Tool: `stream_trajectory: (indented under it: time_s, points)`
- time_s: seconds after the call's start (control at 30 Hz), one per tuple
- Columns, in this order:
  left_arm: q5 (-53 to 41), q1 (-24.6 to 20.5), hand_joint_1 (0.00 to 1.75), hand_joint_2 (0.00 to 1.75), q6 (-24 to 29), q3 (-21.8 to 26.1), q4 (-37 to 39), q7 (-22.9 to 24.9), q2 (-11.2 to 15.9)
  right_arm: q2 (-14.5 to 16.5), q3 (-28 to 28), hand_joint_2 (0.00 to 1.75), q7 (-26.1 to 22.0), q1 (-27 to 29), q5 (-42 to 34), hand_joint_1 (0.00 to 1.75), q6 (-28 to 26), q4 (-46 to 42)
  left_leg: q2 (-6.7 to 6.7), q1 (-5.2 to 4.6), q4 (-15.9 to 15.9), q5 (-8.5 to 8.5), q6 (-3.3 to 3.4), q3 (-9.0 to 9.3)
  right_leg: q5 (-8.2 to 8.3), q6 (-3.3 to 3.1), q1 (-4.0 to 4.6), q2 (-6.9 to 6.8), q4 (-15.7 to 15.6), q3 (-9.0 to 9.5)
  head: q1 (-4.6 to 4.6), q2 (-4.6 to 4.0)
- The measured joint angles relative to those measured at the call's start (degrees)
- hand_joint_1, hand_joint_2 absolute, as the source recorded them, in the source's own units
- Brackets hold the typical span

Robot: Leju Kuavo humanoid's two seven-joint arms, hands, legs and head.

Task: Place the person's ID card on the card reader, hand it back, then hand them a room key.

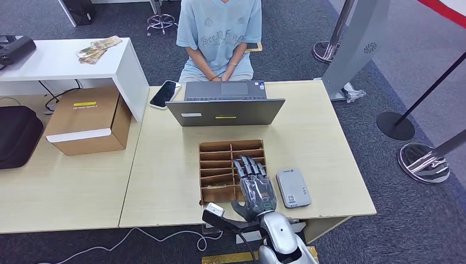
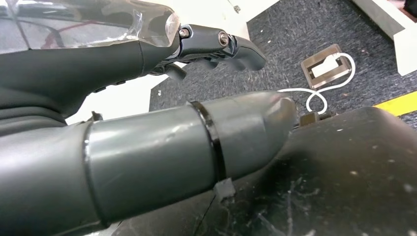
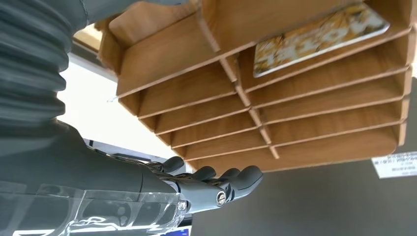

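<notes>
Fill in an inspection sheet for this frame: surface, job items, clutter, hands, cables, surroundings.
Surface: light wooden desk, a second desk joined on its left.
Job items: wooden slotted rack holding a patterned card in one slot; grey card reader beside the rack; ID card not identified.
Clutter: laptop, phone, cardboard box, black bag.
Hands: right hand over the rack's right side, fingers extended, holding nothing; left hand hanging low, holding nothing.
Cables: white cable on the floor.
Surroundings: seated person behind the laptop; barrier posts on the right.
</notes>
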Motion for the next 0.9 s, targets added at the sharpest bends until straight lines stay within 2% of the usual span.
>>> stream_trajectory:
  time_s: [0.33, 0.9]
  points:
    - [0.1, 0.0, 0.00, 0.00, 0.0, 0.5, 0.0, 0.1, 0.0, 0.4, 0.7, 1.75, 2.0, -2.4, 1.8, 0.00, -1.1, 4.6, 0.00, 0.00, 0.0, 0.00, 0.00, 0.00, 0.00, 0.00, 0.00, 0.00, 0.0, 0.00, -0.01, 0.00]
    - [0.1, 0.2, 0.00, 0.00, 0.0, 1.3, 0.0, 0.3, 0.0, 0.6, 0.7, 1.75, 2.6, -3.8, 2.7, 0.00, -2.2, 7.6, 0.00, 0.00, 0.0, 0.00, 0.00, 0.00, 0.00, 0.00, 0.00, 0.00, 0.0, -0.01, -0.01, 0.00]
